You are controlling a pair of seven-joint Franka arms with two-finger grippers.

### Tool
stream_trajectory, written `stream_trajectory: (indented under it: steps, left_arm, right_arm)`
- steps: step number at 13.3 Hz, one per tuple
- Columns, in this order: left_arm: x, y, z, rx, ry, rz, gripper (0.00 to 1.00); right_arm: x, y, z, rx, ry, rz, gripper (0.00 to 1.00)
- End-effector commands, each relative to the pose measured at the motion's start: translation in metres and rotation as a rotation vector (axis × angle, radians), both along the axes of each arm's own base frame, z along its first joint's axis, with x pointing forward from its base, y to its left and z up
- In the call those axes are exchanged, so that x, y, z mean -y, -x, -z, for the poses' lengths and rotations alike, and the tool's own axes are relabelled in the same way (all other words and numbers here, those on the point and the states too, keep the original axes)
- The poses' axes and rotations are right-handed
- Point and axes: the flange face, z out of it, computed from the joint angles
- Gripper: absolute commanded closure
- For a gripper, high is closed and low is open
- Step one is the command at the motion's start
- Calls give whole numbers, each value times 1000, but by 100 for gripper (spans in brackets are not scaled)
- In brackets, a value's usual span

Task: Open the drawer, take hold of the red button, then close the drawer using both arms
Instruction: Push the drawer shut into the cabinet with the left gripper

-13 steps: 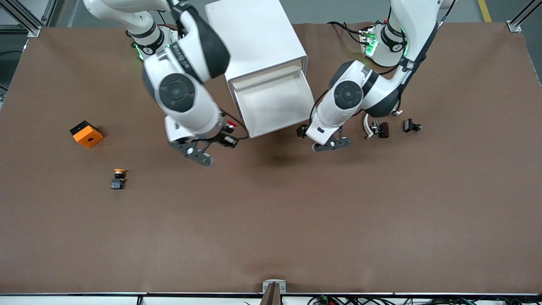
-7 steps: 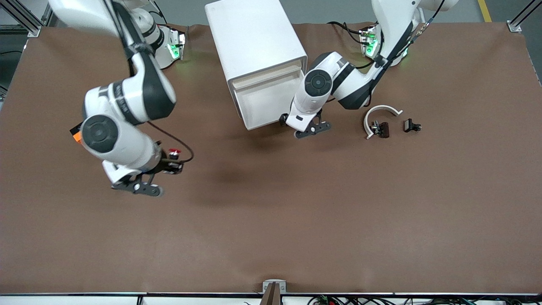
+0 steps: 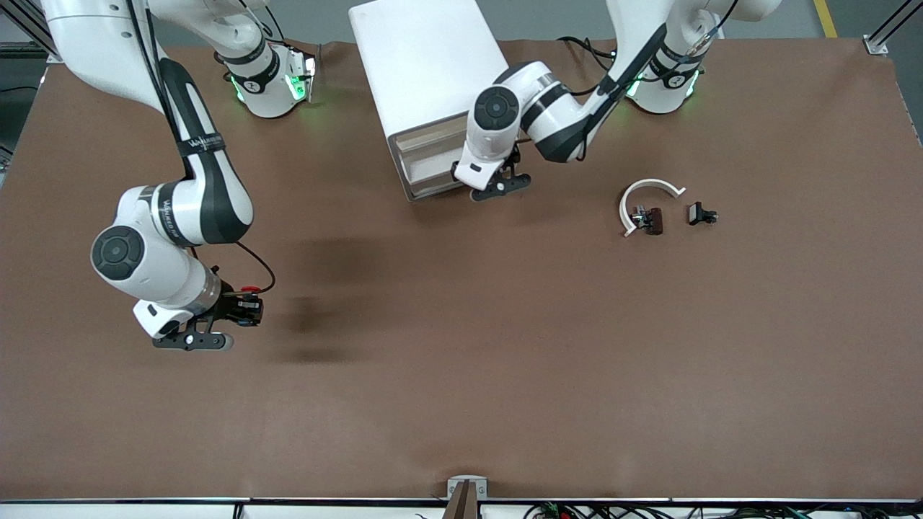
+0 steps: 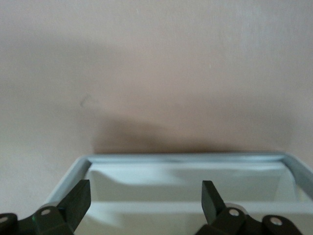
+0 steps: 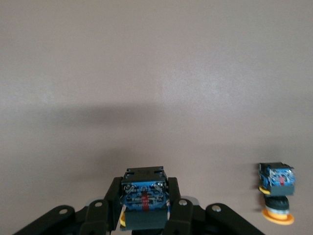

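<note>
I see the right gripper (image 3: pixel 241 311) clamped on the button (image 3: pixel 249 292), up in the air over bare table (image 3: pixel 505 360) toward the right arm's end. In the right wrist view both fingers (image 5: pixel 113 196) press the button's black body (image 5: pixel 145 192) between them, blue-and-red underside facing the camera. Red cap just shows in the front view. The yellow-capped button (image 5: pixel 277 191) lies on the table near it, only visible from the right wrist.

Left gripper (image 3: pixel 497 184) is at the drawer (image 3: pixel 430 167) front, at the corner toward the left arm's end. Its fingers (image 4: pixel 77 200) are spread wide in the left wrist view, with the drawer rim (image 4: pixel 186 159) between and below them. I can't tell if they touch it. Drawer sticks out only a little from the cabinet (image 3: pixel 425 65), and what I see of it looks empty.

White curved part (image 3: pixel 645 194) and two small black parts (image 3: pixel 701 213) sit on the table toward the left arm's end, well apart from the cabinet.
</note>
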Motion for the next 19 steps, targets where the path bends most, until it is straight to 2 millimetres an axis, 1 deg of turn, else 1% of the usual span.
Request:
stream_trajectory:
  steps: [1,3,4,5,7,8,9,11,12,13,14,15,16,17,19]
  left_arm:
    - [15,25,-2,-2,-20,16,0]
    - [18,31,1,-7,-30,-6,0]
    - [18,30,1,-7,-30,-7,0]
    - [17,27,0,-6,-29,-14,0]
    - [11,5,-8,10,-13,-39,0]
    - [2,-20,-15,26,-1,-77,0]
    - [-10,-43,-23,43,10,-113,0]
    - [-35,-89,-42,75,39,-165,0]
    - [-46,-107,-48,82,50,-159,0]
    - [-57,-120,-54,86,55,-154,0]
    - [-72,-136,-67,98,57,-158,0]
    - [-91,-155,-77,107,62,-151,0]
    - [-112,-174,-88,123,57,-124,0]
    - [-131,-191,-95,139,31,-94,0]
    - [-167,-222,-115,190,-16,-56,0]
  right_arm:
    - [11,11,16,15,1,-27,100]
    - [15,12,29,15,3,-22,100]
    - [25,11,34,12,4,-7,100]
    - [30,11,38,8,5,3,100]
    - [40,14,49,-11,7,21,100]
    - [44,15,54,-18,7,32,100]
    - [53,17,60,-27,8,46,100]
    - [57,27,72,-25,8,53,100]
    - [58,29,75,-26,8,55,100]
    - [58,30,77,-29,8,57,100]
    - [63,30,78,-31,8,66,100]
    - [69,31,84,-38,8,75,100]
    - [71,31,85,-35,9,72,100]
    - [76,32,87,-37,9,78,100]
    - [79,32,91,-40,9,83,100]
